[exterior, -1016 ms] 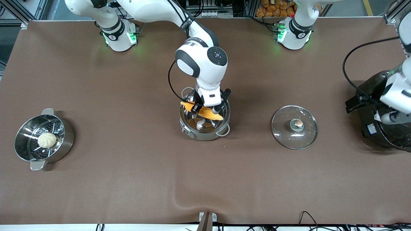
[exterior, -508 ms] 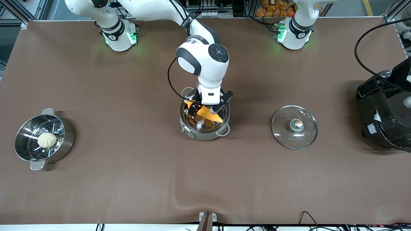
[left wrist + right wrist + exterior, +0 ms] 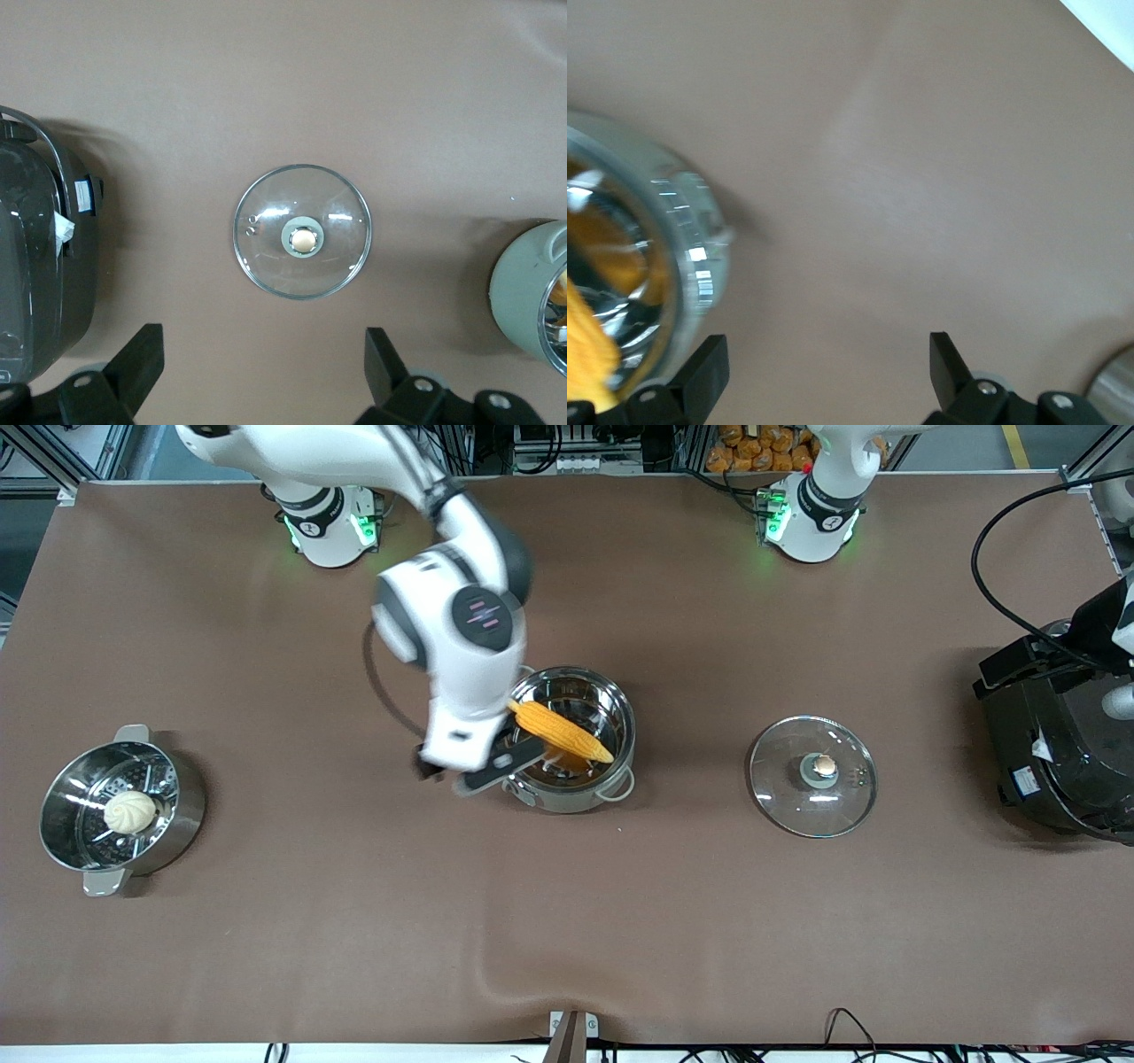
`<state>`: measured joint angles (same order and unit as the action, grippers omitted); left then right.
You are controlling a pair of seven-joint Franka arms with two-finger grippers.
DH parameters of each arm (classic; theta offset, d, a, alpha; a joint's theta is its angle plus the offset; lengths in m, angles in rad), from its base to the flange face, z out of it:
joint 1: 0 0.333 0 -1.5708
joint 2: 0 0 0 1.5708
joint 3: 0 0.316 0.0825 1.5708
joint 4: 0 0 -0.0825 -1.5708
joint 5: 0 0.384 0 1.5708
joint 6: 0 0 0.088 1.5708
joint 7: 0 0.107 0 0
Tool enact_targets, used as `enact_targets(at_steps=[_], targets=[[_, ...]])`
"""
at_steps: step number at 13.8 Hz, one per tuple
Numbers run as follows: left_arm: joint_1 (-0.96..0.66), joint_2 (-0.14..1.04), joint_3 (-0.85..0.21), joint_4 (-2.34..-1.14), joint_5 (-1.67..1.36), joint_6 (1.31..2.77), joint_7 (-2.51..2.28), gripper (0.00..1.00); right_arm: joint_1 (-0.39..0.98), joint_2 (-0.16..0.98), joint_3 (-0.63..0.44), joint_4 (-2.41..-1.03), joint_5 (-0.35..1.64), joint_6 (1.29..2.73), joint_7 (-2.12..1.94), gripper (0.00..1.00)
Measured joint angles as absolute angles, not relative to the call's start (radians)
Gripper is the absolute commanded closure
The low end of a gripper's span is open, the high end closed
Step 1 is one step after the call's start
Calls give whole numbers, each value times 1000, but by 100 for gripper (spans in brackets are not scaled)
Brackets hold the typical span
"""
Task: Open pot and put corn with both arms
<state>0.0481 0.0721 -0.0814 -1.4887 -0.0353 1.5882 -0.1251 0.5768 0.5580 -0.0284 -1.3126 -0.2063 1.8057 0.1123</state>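
The steel pot [image 3: 620, 717] stands open in the middle of the table. The yellow-orange corn [image 3: 561, 732] lies slanted in it, its ends near the rim. My right gripper [image 3: 462, 772] is open and empty, over the table beside the pot on the right arm's side; its wrist view shows open jaws [image 3: 828, 365] over bare mat, with the pot [image 3: 678, 257] and corn [image 3: 585, 354] at the edge. The glass lid [image 3: 813, 776] lies on the table toward the left arm's end. My left gripper [image 3: 263, 356] is open and empty, high over the table near the lid [image 3: 302, 232].
A steamer pot [image 3: 182, 810] holding a white bun [image 3: 130, 812] stands at the right arm's end. A black rice cooker [image 3: 1054, 762] stands at the left arm's end and also shows in the left wrist view [image 3: 35, 266]. The pot's side [image 3: 523, 292] shows there too.
My right gripper has let go of the corn and swung away from over the pot toward the right arm's end. The corn now rests in the pot. The left arm shifted slightly.
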Motion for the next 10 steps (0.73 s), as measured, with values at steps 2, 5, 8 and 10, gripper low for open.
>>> enact_targets(at_steps=[2, 5, 8, 10], targets=[[47, 63, -84, -1488, -35, 1576, -125, 0, 466, 533, -34, -1345, -116, 1803, 112, 0], [46, 53, -86, -1488, -36, 1553, -125, 0, 232, 466, -38, -1415, 12, 1794, 22, 0], [45, 53, -93, -1489, -36, 1550, -125, 0, 83, 335, -37, -1487, 31, 1727, -49, 0], [45, 53, -95, -1490, -36, 1550, -125, 0, 34, 230, -36, -1508, 32, 1657, -50, 0]])
